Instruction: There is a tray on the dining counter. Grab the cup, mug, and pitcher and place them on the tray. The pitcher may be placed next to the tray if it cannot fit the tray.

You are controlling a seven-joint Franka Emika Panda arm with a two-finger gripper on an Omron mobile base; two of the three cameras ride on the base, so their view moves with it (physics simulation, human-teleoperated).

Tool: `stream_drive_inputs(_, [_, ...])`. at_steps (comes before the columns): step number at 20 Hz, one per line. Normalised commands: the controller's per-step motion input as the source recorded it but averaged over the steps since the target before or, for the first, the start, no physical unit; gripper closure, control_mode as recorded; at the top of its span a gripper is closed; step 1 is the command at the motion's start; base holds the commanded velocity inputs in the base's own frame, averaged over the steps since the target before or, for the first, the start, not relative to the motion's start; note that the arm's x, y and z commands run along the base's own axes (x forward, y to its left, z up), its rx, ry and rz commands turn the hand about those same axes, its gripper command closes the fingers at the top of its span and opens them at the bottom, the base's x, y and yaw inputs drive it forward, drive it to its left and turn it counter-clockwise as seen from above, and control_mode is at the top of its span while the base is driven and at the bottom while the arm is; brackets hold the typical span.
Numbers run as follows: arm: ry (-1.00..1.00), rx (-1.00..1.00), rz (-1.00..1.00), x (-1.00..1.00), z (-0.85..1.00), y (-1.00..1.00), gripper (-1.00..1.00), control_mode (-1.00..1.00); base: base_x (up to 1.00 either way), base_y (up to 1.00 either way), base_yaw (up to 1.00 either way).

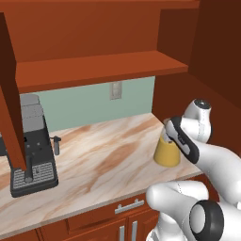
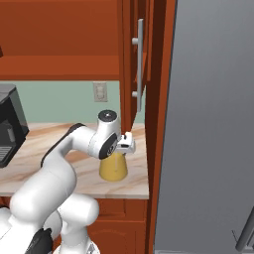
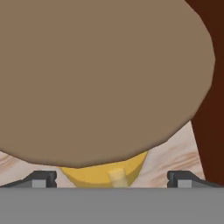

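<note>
The fingers (image 3: 112,177) stood wide apart and held nothing, their two dark tips showing at either side of the pitcher (image 2: 113,166) in the hand view. The pitcher sat directly beneath and between them, its round tan lid (image 3: 100,78) looming close up against the hand and its yellow body showing just under the lid's edge. It rested on the marbled table (image 1: 103,155), near that table's right end and close to the dark wood cabinet side (image 2: 158,99) just beyond the fingers.

To grip it well, I judged the fingers should drop past the lid and close on the narrower neck or the body below, staying centred so both tips meet the glass evenly; closing on the lid alone might let the pitcher slip away.

The pitcher stood upright, long axis vertical, lid towards the hand. I could not tell which way any spout or handle faced.

Farther off to the fingers' left stood a coffee machine (image 1: 33,155).
</note>
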Motion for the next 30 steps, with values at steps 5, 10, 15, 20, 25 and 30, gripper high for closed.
stream_drive_inputs(5, [0.0, 0.0, 0.0, 0.04, -0.36, 0.1, -1.0, -1.0, 0.0, 0.0, 0.0])
stream_drive_inputs(10, [0.02, 0.0, 0.0, 0.06, -0.52, 0.1, -1.0, -1.0, 0.0, 0.0, 0.0])
stream_drive_inputs(15, [0.01, 0.0, 0.0, 0.03, -0.46, 0.01, -1.0, -1.0, 0.0, 0.0, 0.0])
stream_drive_inputs(20, [0.01, 0.0, 0.0, 0.0, -0.07, 0.0, -1.0, -1.0, 0.0, 0.0, 0.0])
stream_drive_inputs(25, [0.04, 0.0, 0.01, 0.0, -0.26, 0.0, -1.0, -1.0, 0.0, 0.0, 0.0])
stream_drive_inputs(30, [0.09, 0.0, 0.05, 0.0, -0.51, 0.0, -1.0, -1.0, 0.0, 0.0, 0.0])
